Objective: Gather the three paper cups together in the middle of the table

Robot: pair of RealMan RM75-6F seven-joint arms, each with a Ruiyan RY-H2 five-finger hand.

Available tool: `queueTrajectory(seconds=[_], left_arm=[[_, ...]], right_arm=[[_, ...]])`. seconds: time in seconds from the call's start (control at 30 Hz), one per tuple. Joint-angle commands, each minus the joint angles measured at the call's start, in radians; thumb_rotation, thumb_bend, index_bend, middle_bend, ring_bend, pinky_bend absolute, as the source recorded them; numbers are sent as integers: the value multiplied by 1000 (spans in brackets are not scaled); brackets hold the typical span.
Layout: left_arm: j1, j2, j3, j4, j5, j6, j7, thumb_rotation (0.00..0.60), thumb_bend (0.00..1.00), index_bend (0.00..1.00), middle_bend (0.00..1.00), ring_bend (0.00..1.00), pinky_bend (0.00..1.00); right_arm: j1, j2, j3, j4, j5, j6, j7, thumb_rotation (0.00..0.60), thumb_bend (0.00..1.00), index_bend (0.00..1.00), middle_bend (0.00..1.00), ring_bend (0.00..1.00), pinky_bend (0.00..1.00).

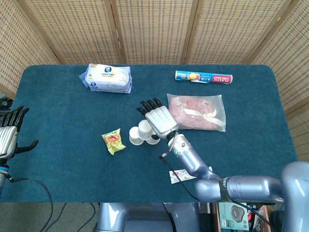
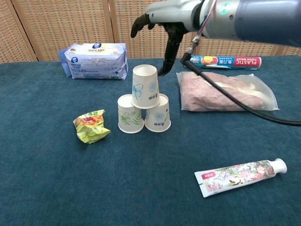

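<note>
Three white paper cups with green and blue prints stand grouped near the table's middle. Two stand side by side, the left cup (image 2: 129,114) (image 1: 135,135) and the right cup (image 2: 157,113). The third cup (image 2: 145,86) (image 1: 145,127) sits upside down on top of them. My right hand (image 2: 162,21) (image 1: 158,119) hovers above and behind the top cup, fingers spread, holding nothing. My left hand (image 1: 9,135) stays off the table's left edge, fingers apart and empty.
A crumpled snack packet (image 2: 91,125) lies left of the cups. A pink bag (image 2: 223,91) lies to their right, a tube (image 2: 240,175) near the front right. A wipes pack (image 2: 96,60) and a plastic-bag box (image 2: 225,61) sit at the back.
</note>
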Motion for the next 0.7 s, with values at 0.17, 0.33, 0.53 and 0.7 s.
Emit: queueTrajectory(seconds=[0.17,0.33,0.53,0.7], left_arm=[[22,-6,22,-19,52,44,8,600,258,0,0,0,0],[51,-17,46,-31,92,90,10,600,258,0,0,0,0],[103,-38,87,-18,141,153,3,600,257,0,0,0,0],[139,-49,110,8,178,201,-3,600,257,0,0,0,0]], right_arm=[[-323,211,-184,-100,-476,290,227,600,2,107,16,1,0],[-512,233,-289,30,-677,452,424,600,0,29,0,0,0],[-719,204,-389,193,-770,591,531,600,0,7,0,0,0],[-833,186,-431,226,-793,633,532,600,0,0,0,0,0]])
